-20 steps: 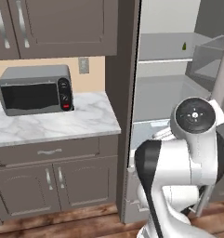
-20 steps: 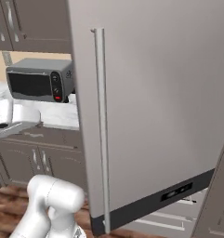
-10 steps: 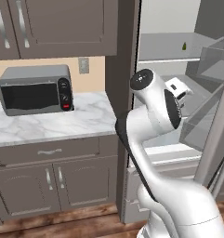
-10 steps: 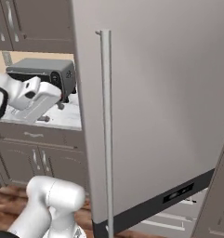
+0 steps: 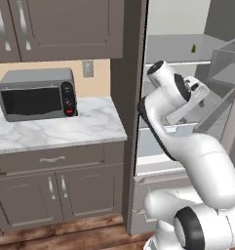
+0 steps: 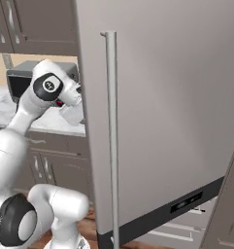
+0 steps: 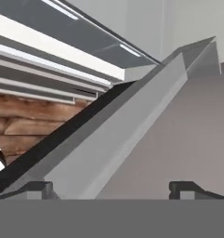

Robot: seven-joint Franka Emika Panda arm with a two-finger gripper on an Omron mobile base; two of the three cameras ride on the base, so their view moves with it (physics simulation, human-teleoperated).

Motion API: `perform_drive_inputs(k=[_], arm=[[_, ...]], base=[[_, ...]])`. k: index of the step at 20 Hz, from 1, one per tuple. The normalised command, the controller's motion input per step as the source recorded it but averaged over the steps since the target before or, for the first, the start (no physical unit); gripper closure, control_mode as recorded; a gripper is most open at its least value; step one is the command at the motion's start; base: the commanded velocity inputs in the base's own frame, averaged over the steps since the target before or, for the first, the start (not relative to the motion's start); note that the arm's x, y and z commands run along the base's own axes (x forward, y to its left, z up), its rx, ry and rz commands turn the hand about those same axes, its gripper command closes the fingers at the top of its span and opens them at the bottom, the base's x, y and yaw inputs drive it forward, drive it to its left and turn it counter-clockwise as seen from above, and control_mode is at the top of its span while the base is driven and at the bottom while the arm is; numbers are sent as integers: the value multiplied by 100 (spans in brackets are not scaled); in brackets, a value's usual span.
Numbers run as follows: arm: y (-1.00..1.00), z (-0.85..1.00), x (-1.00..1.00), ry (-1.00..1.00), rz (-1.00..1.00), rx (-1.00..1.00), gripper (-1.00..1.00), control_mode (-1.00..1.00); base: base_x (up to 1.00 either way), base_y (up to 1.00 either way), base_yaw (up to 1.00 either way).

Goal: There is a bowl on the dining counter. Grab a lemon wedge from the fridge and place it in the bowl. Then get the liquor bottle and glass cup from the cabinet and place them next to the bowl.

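Observation:
The fridge (image 5: 187, 73) stands open at the right, its pale shelves bare apart from a tiny greenish-yellow thing (image 5: 192, 48) on the upper shelf, too small to tell whether it is the lemon wedge. My arm reaches up from below, and the hand (image 5: 196, 93) sits at the fridge's opening near the middle shelf. My gripper (image 7: 111, 189) is open with nothing between its fingertips (image 7: 38, 188), and it faces the inner side of the fridge door (image 7: 146, 139). From the right, the hand shows left of the open door (image 6: 162, 112). The bowl, dining counter, liquor bottle and glass cup are out of view.
A grey microwave (image 5: 36, 93) sits on a marble counter (image 5: 55, 132) left of the fridge, with dark cupboards (image 5: 60, 29) above and below. The door's long silver handle (image 6: 111, 131) stands close to my arm. The floor is wood (image 7: 29, 125).
My arm has unfolded from low in front of the base and swung up, bringing the hand to the open fridge. The gripper stays open.

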Motion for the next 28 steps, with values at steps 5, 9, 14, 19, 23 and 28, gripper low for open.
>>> perform_drive_inputs(k=[5, 9, 14, 19, 23, 28], arm=[[-97, -25, 7, 8, -21, 0, -100, -100], [-100, -12, -50, 1, -20, 0, -100, -100], [-100, -1, -80, 0, -19, 1, -100, -100], [-100, 0, -80, 0, -16, 2, -100, -100], [-99, 0, -69, -1, -11, 4, -100, -100], [-29, 0, -66, -13, -2, 9, -100, -100]], base=[[0, 0, 0], [0, 0, 0], [0, 0, 0], [0, 0, 0], [0, 0, 0], [0, 0, 0]])
